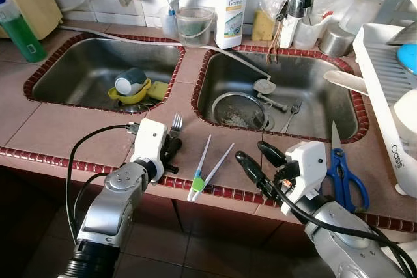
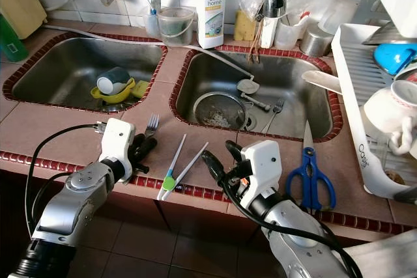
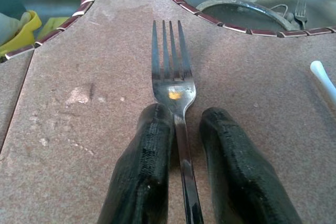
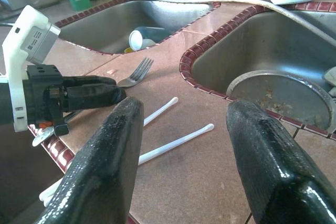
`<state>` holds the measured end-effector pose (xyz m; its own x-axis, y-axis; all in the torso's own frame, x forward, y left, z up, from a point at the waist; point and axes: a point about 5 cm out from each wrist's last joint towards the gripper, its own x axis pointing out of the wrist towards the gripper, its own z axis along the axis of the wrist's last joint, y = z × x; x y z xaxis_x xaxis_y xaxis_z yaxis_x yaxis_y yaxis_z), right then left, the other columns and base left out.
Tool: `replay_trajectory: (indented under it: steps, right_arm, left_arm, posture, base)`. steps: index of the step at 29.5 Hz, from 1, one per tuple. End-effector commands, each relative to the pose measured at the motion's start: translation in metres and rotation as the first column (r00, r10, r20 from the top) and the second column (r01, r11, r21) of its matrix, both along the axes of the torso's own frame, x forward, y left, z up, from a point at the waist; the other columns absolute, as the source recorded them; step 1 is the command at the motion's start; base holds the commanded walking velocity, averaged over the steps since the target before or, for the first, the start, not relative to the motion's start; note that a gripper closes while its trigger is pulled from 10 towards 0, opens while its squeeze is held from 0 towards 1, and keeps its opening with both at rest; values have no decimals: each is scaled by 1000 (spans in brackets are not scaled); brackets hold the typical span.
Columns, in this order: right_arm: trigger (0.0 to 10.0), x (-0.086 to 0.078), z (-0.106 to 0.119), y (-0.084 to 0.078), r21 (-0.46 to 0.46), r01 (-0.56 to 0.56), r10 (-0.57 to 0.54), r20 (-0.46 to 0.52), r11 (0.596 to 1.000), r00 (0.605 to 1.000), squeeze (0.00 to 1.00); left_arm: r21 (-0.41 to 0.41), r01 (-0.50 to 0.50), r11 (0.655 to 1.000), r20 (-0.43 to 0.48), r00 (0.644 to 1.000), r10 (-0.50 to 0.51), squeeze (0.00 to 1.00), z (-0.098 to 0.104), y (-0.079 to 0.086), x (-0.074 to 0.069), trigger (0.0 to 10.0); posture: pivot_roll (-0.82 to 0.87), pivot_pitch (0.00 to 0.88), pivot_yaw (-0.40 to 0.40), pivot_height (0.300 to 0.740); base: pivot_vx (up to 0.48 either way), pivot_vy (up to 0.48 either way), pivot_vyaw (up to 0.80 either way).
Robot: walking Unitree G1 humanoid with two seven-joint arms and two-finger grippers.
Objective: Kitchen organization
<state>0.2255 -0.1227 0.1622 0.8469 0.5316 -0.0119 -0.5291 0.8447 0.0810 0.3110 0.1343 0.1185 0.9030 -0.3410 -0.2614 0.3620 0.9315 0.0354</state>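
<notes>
The fork handle is hidden between the left gripper fingers, the dish rack is cut off at the right edge, and the bottle label is too small to read.
</notes>
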Motion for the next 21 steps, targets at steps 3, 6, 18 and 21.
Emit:
replay_trajectory:
  steps: [3, 6, 18, 21]
  right_arm:
    - [10000, -2, 3, 1, 10, 2, -2, 4, 1000, 1000, 0]
    - [10000, -2, 4, 1, 13, 4, -4, 4, 1000, 1000, 0]
    - [10000, -1, 7, 2, 28, 8, -8, 16, 1000, 1000, 0]
    - [10000, 0, 7, 2, 27, 9, -10, 18, 1000, 1000, 0]
  left_arm:
    - [59, -69, 996, -110, 991, 75, 0, -22, 19, -5, 157]
    - [60, -67, 996, -108, 991, 74, 0, -22, 19, -5, 0]
    - [64, -72, 995, -93, 993, 78, 0, -18, 23, 0, 0]
    - [64, -75, 995, -92, 992, 81, 0, -18, 23, 1, 0]
  posture:
    - [-108, 164, 40, 740]
    - [-108, 163, 40, 740]
    - [-106, 154, 40, 740]
    - [-106, 151, 39, 740]
  base:
    - [0, 0, 0]
    - [0, 0, 0]
    - [0, 0, 0]
    - [0, 0, 0]
